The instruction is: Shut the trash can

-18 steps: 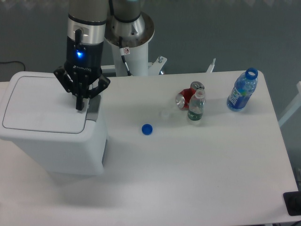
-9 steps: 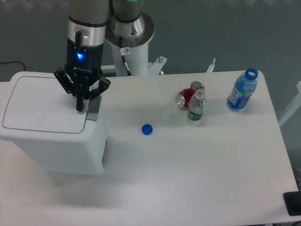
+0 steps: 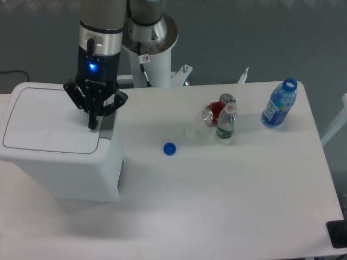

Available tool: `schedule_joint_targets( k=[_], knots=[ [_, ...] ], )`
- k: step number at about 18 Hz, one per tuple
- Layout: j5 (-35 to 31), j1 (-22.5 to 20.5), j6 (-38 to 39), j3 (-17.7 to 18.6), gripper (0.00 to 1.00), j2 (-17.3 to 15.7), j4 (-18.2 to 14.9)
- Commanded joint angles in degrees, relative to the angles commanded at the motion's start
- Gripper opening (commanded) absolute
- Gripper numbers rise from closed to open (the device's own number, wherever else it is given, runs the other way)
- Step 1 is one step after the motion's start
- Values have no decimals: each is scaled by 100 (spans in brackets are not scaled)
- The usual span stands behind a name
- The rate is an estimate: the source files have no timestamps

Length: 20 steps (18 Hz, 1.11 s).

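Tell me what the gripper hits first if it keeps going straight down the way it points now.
Most likely the trash can: the gripper points down over the lid's right edge by the grey front tab. Depth is unclear, so lid or tab could come first.

Item count, by kind: one trash can [image 3: 59, 157], white, with its lid lying flat. One robot arm, fitted with one gripper [image 3: 94, 125]. One table [image 3: 227, 200], white. Two plastic bottles: one blue capped bottle [image 3: 279, 104] near the far right edge and one small green-labelled bottle [image 3: 226, 122] with a white cap. One red drink can [image 3: 217, 110], touching or just behind the small bottle. One loose blue bottle cap [image 3: 169, 148].
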<state>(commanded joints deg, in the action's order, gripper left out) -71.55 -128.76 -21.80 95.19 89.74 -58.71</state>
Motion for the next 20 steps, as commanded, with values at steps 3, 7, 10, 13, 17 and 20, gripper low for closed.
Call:
schedule_joint_targets(
  k=[3,7,10,13,17,20],
  knots=[
    [71,-44,-17,26,94,-211,-9],
    [80,-53,-17,9,100,-317,-9],
    [-78,-210,-183,17,100,-457,-9],
    [-123,-579,-816,61,100,-510,-35],
    [-175,-1186,-1763,88,100,-458,-35],
    [-350,-1494,-2608,88,100,-291,-35]
  ],
)
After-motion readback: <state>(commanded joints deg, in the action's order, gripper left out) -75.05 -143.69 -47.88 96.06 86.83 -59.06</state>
